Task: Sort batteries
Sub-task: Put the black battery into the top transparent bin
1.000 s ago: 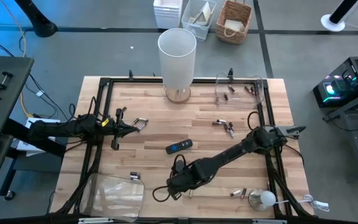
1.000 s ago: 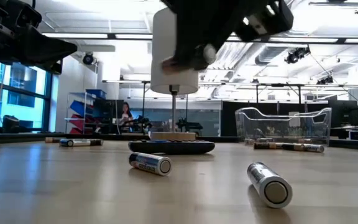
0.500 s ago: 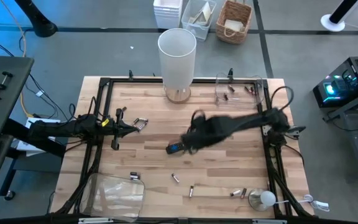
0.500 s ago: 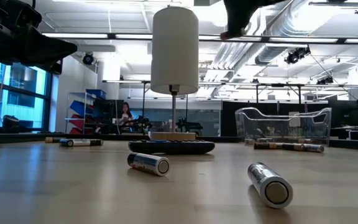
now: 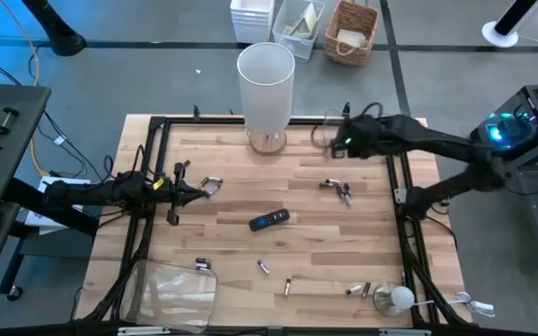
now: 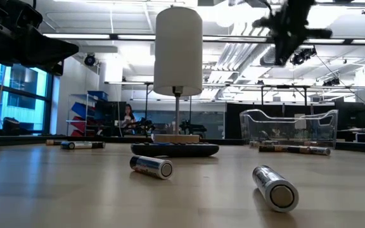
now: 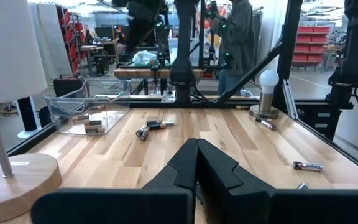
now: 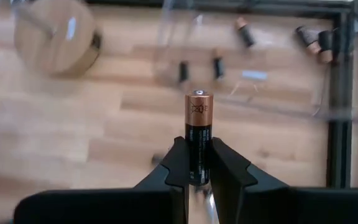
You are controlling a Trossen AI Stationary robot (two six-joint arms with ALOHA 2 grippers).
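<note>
My right gripper (image 5: 337, 142) hangs high over the table's far right and is shut on a battery (image 8: 198, 127) with a black body and a copper end. It hovers by the left end of a clear tray (image 5: 390, 140) that holds a few batteries (image 8: 245, 32). More batteries lie flat on the wood: a cluster (image 5: 339, 189) right of centre, a pair (image 5: 211, 184) on the left, and several (image 5: 263, 267) near the front, two of them close in the low view (image 6: 152, 166). My left gripper (image 5: 192, 193) rests shut at the left. My right gripper pinches the battery's black body (image 8: 197, 149) between its two fingers (image 8: 178, 163). The battery lies along the fingers, and its copper end (image 8: 199, 106) sticks out past their tips. The fingers slant down from the table's right side. The battery is lifted clear of the table.
A white-shaded lamp (image 5: 266, 84) on a wooden foot stands at the far middle. A black remote (image 5: 269, 220) lies in the centre. Another clear tray (image 5: 171, 289) sits at the near left and a light bulb (image 5: 395, 299) at the near right. A black frame (image 5: 157, 126) rims the table.
My right gripper has risen from the table's near middle and swung toward the far right edge, to the clear tray, turning as it went. It carries one battery, lifted clear of the wood. The other batteries have stayed where they were.
</note>
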